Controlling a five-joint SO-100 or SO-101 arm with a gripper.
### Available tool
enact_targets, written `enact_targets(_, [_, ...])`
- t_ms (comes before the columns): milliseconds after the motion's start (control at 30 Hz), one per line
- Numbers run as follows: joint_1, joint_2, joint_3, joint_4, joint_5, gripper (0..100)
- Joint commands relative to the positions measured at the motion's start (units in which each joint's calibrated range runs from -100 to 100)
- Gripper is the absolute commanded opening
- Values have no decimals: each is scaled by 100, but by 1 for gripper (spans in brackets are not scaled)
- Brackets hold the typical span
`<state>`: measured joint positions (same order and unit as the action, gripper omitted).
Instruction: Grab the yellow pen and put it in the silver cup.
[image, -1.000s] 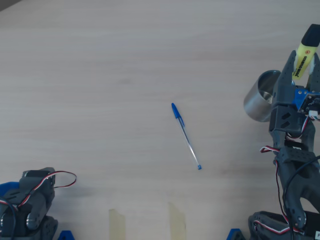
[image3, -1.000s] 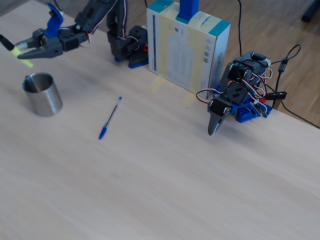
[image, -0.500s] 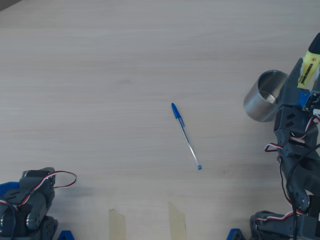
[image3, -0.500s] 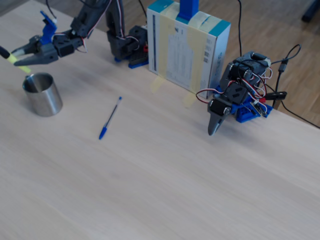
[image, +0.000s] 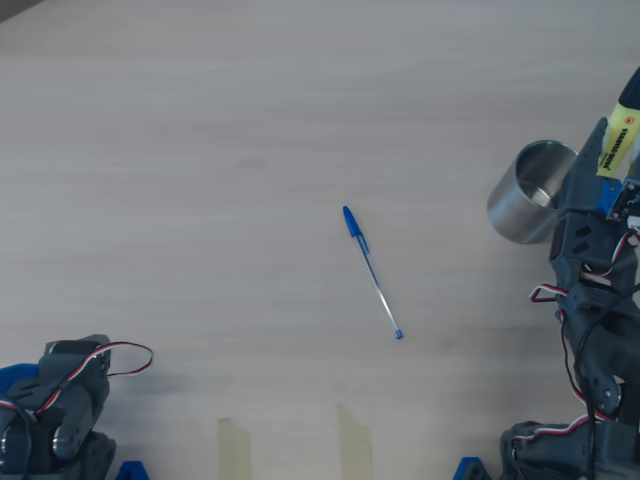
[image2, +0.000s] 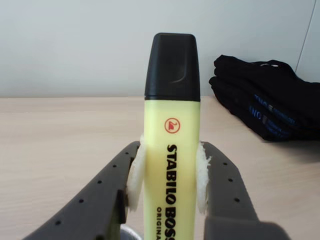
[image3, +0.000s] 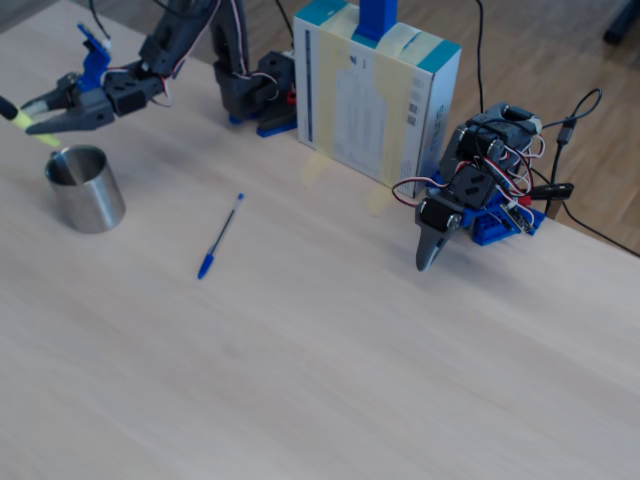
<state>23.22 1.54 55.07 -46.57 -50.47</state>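
Observation:
My gripper (image2: 170, 182) is shut on the yellow pen (image2: 172, 150), a chunky highlighter with a black cap, held upright between white-padded fingers in the wrist view. In the overhead view the pen (image: 619, 134) sits in the gripper (image: 604, 152) at the far right, just right of the silver cup (image: 530, 192). In the fixed view the gripper (image3: 42, 122) holds the pen (image3: 30, 128) tilted, its lower end just over the cup's (image3: 87, 192) far rim. A bit of the cup's rim (image2: 131, 233) shows under the pen in the wrist view.
A thin blue-capped ballpoint pen (image: 371, 271) lies mid-table, also in the fixed view (image3: 220, 236). A second arm (image3: 470, 190) is parked by a white and blue box (image3: 375, 90). Folded black cloth (image2: 265, 100) lies at the table's far end.

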Motion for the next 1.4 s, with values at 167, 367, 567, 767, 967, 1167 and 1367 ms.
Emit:
enact_targets(167, [-228,777,-1131,-127,22,2])
enact_targets(367, [-298,960,-1303,-127,22,2])
enact_targets(567, [-359,952,-1331,-127,22,2])
enact_targets(767, [-411,869,-1340,-127,27,2])
enact_targets(967, [-647,860,-1448,-135,-4,2])
enact_targets(1167, [-743,860,-1548,-135,22,2])
enact_targets(1367, [-524,860,-1448,-67,27,2])
